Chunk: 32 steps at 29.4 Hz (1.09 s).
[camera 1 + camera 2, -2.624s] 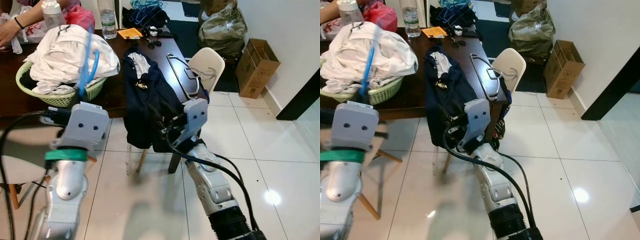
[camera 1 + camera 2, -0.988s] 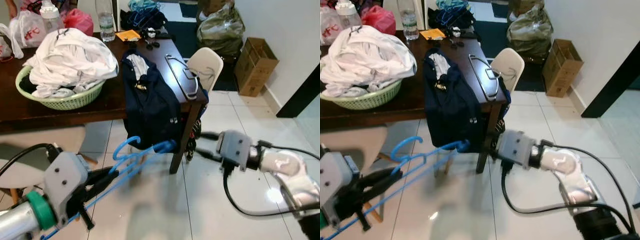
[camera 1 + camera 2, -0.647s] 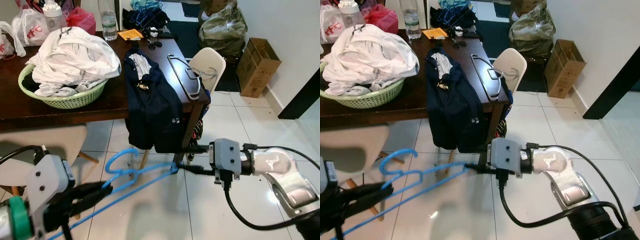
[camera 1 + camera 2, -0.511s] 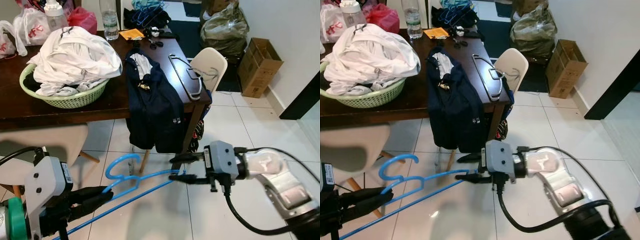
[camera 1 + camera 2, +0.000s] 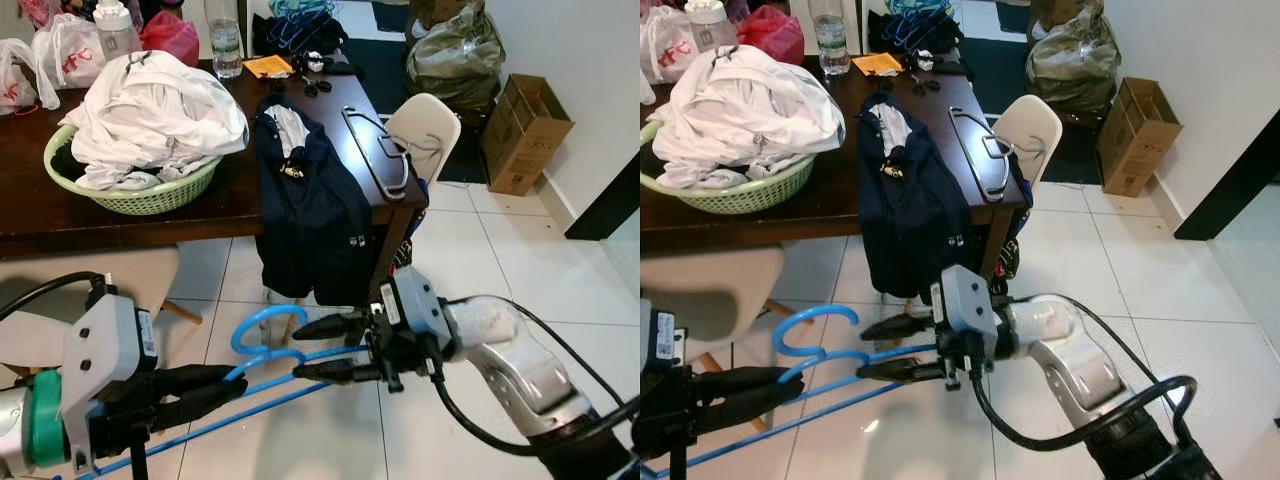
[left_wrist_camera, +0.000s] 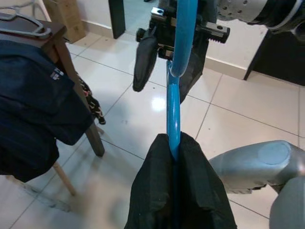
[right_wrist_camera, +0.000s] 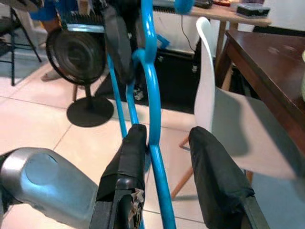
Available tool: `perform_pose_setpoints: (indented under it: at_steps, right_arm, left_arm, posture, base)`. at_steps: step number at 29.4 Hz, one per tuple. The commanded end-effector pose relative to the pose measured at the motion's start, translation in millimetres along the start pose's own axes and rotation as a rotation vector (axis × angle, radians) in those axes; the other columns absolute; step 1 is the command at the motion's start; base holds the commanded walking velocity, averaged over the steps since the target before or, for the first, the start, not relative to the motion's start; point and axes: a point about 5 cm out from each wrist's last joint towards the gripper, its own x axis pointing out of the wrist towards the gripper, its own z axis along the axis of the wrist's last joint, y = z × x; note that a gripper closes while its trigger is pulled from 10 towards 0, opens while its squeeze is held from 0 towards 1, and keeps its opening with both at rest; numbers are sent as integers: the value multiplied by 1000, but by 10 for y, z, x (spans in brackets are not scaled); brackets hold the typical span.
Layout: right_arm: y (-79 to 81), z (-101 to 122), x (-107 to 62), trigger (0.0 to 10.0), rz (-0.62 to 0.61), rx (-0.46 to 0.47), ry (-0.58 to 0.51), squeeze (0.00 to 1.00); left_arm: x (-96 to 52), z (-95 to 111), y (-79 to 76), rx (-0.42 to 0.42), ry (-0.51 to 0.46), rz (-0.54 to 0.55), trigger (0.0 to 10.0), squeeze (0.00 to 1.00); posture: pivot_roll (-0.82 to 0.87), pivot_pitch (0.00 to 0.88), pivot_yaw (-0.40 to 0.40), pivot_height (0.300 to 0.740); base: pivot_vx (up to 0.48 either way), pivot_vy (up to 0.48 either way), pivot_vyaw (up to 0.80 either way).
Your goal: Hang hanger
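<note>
Left eye: right gripper (image 5: 322, 348) now moved in from the side, fingers spread around blue hanger (image 5: 262, 340) shoulder, high over the floor.
Left wrist: left gripper (image 6: 177, 143) pinched on hanger.
Right wrist: fingers (image 7: 128, 148) not closed; handover looks imminent.

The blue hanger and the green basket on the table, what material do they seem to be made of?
The blue hanger looks like glossy plastic or a plastic-coated rod: smooth, shiny and evenly coloured. The green basket looks like matte moulded plastic with slotted, lattice-like walls.

Left claw (image 5: 215, 385) clamped, right claw (image 5: 312, 348) spread.
</note>
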Motion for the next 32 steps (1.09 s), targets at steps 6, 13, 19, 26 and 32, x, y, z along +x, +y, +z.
perform_pose_setpoints:
  at_steps: [6,13,19,26,32]
  right_arm:
    - [38,96,57,3961,72,34,-49,0]
    - [65,144,27,0,128,58,-62,0]
    - [127,147,31,0,186,69,-54,0]
    - [210,105,93,0,228,79,-44,0]
    - [219,99,125,10000,234,76,-42,0]
  left_arm:
    - [30,-21,-39,-24,7,-59,10000,0]
    - [31,-19,-22,-22,7,-52,10000,0]
    - [34,2,-5,-17,-4,-46,10000,0]
    - [35,21,10,-12,-12,-43,10000,0]
    - [39,26,10,-11,-15,-46,10000,0]
  posture:
    - [71,110,33,740]
    - [73,110,33,740]
    - [75,110,33,740]
    - [79,108,36,740]
    - [80,107,39,740]
  base:
    - [0,0,0]
    - [0,0,0]
    - [0,0,0]
    - [0,0,0]
    - [0,0,0]
